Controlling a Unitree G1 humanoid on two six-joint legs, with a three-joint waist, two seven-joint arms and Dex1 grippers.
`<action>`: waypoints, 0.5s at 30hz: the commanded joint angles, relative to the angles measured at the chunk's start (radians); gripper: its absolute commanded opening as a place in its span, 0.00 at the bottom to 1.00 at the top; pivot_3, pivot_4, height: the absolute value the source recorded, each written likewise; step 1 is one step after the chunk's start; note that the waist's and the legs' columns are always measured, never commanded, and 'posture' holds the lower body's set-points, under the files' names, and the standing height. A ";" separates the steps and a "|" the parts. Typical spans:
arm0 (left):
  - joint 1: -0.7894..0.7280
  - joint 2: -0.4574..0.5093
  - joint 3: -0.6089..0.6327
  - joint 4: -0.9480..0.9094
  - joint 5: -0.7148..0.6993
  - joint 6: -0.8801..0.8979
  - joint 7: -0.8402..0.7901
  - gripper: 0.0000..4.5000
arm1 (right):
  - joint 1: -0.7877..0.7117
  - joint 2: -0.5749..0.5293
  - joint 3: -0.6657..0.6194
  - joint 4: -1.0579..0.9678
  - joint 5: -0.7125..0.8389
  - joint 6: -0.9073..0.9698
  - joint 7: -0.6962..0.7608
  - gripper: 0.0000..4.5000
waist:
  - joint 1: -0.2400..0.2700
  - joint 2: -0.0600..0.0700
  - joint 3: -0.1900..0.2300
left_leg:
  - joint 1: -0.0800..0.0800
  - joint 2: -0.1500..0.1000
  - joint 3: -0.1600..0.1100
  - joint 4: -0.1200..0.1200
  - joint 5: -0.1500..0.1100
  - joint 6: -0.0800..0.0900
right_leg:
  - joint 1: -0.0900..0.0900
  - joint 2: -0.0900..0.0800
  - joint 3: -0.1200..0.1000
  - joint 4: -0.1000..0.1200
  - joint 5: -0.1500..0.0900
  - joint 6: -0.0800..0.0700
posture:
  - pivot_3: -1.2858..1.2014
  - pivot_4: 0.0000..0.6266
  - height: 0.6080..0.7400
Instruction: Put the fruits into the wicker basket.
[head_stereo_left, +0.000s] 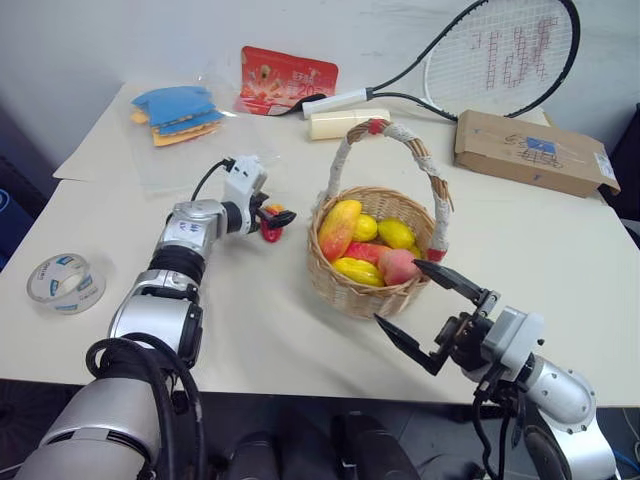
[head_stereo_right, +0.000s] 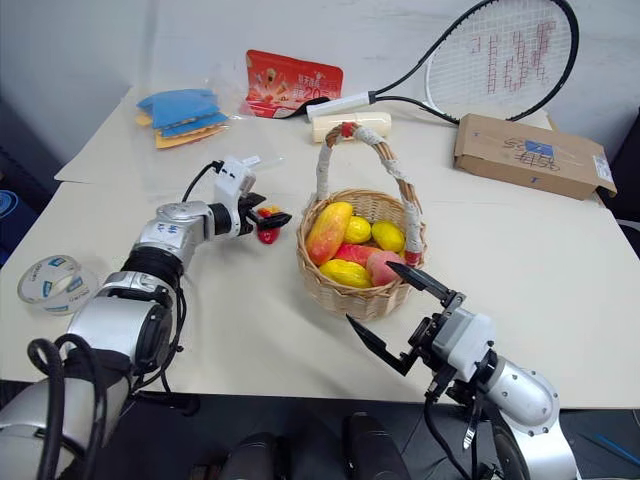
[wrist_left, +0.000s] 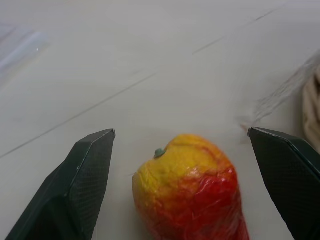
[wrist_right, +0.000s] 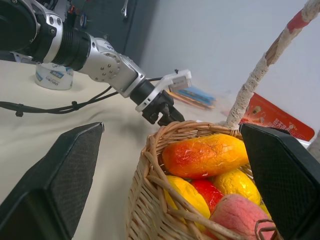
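The wicker basket (head_stereo_left: 352, 292) stands mid-table with its tall cord-wrapped handle upright. Inside lie an orange-red mango (head_stereo_left: 338, 228), a pink peach (head_stereo_left: 400, 266) and several yellow fruits (head_stereo_left: 395, 233). A small red and yellow fruit (wrist_left: 190, 195) lies on the table left of the basket. My left gripper (head_stereo_left: 276, 218) is open around it, one finger on each side, with gaps to both. My right gripper (head_stereo_left: 398, 292) hovers wide open at the basket's near rim, holding nothing.
A tennis racket (head_stereo_left: 500, 50), a cardboard box (head_stereo_left: 530, 150), a red packet (head_stereo_left: 285, 78) and a cream cylinder (head_stereo_left: 345, 123) lie along the back. Blue cloths in a clear bag (head_stereo_left: 178, 112) sit back left. A tape roll (head_stereo_left: 65, 282) rests near the left edge.
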 joint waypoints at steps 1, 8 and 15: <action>-0.019 -0.010 0.005 0.025 0.022 -0.013 0.023 0.99 | 0.021 0.007 -0.007 -0.049 -0.004 -0.025 -0.014 1.00 | 0.001 0.000 0.000 | 0.000 0.000 0.000 0.000 0.000 0.000 | 0.000 0.000 0.000 0.000 0.000 0.000 | 0.52 0.24 1.00; -0.021 0.024 0.016 -0.024 0.012 -0.009 -0.084 0.67 | 0.050 0.016 -0.009 -0.050 -0.019 -0.054 -0.024 1.00 | 0.000 0.000 0.000 | 0.000 0.000 0.001 0.000 0.001 -0.001 | 0.000 0.000 0.000 0.000 0.000 0.000 | 0.52 0.24 1.00; 0.032 0.201 -0.024 -0.370 -0.047 0.086 -0.475 0.52 | 0.070 0.015 -0.016 -0.041 -0.025 -0.068 -0.030 1.00 | -0.004 0.000 0.000 | 0.000 0.000 0.002 0.000 0.001 -0.003 | 0.000 0.001 0.001 0.001 0.000 0.000 | 0.52 0.24 1.00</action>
